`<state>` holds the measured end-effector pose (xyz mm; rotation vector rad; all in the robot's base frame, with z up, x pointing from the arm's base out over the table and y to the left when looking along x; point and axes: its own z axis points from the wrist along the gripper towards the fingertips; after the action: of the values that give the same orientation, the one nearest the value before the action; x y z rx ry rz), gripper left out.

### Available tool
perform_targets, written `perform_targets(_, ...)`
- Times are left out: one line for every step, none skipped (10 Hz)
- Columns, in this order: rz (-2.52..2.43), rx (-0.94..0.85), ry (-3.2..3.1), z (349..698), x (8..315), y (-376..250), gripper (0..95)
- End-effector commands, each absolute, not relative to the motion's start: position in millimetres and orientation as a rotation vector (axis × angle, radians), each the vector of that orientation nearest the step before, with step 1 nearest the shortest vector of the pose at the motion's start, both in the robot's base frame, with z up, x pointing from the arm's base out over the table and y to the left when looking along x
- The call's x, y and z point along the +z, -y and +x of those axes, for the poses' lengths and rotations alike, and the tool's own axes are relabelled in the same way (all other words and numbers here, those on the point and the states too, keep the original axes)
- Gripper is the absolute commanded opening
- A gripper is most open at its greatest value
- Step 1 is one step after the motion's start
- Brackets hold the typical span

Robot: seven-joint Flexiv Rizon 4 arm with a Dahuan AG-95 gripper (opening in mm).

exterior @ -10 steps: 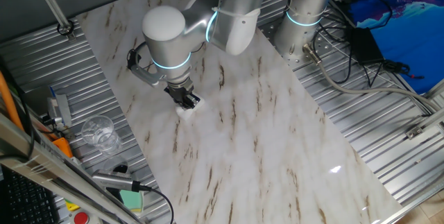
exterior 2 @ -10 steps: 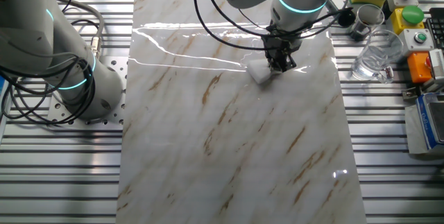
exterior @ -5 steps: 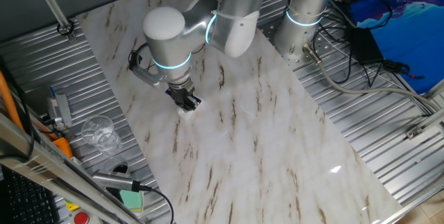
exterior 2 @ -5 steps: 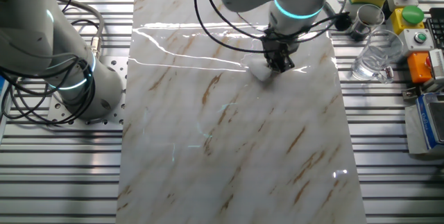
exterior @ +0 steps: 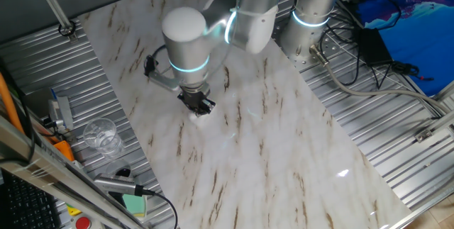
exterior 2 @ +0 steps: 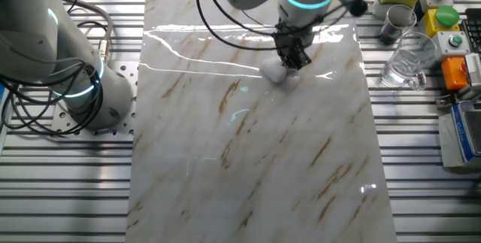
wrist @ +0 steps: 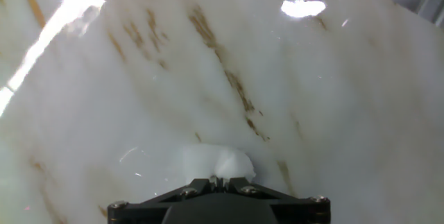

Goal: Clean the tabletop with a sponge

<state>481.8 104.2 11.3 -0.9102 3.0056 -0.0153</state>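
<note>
Sponge [exterior 2: 275, 73], pinched between the closed fingers of the gripper [exterior 2: 289, 60], presses on the tabletop [exterior 2: 255, 160]; it has shifted sideways across the slab since a second ago, indicating a wiping stroke underway.

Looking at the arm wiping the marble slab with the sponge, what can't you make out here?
- Sponge: in the hand view its near part is cut off by the gripper body; in one fixed view the gripper covers most of it.
- Dirt or wetness on the tabletop: glare and veining mask it.
</note>
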Motion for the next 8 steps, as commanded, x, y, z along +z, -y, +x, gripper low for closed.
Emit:
perform_targets(-0.825, -0.018, -3.044, 483, -7, -107, 0.0)
perform_targets(-0.806, -0.019, -3.053, 481, -4, -111, 0.0)
perform_targets(-0.785, -0.029, -3.059, 478, -1, -117, 0.0)
perform_targets(-0.773, -0.029, -3.062, 477, 1, -120, 0.0)
perform_targets(-0.764, -0.037, -3.065, 477, 4, -125, 0.0)
perform_targets(-0.757, -0.037, -3.067, 478, 4, -127, 0.0)
perform_targets(-0.749, -0.032, -3.066, 478, 2, -129, 0.0)
perform_targets(-0.741, -0.024, -3.066, 477, 1, -131, 0.0)
